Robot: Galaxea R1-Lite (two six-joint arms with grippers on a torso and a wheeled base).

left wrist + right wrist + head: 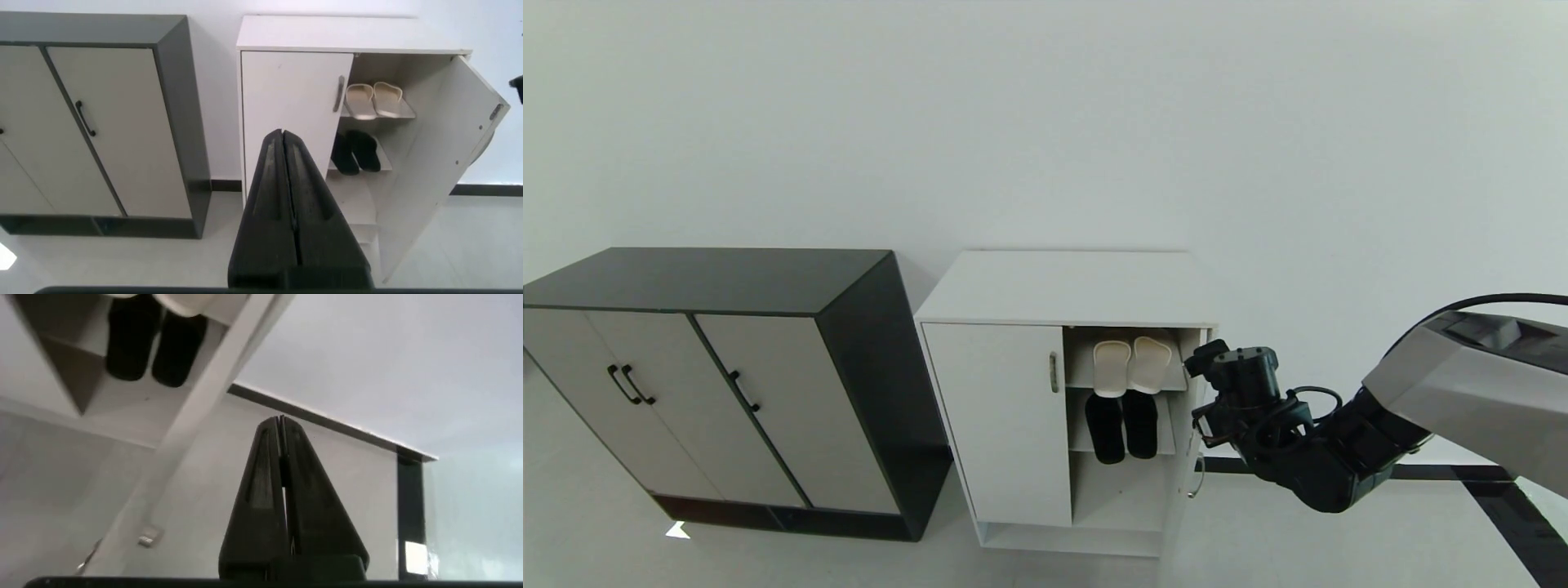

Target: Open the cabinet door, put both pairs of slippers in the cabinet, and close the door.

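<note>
white slippers (194, 300): cut by the picture's edge in the right wrist view, a sliver left
black slippers (154, 343): partly cut by that same edge
open door (1186, 490): edge-on in the head view, face unseen
white cabinet (294, 90): lower shelves behind the left gripper (283, 135)
dark cabinet (711, 282): left end out of frame
fitting on the door (149, 536): too blurred to identify

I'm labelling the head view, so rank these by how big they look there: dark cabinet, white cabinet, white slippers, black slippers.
1. dark cabinet, largest
2. white cabinet
3. white slippers and black slippers: the two pairs look about alike, so I won't rank one over the other.
</note>
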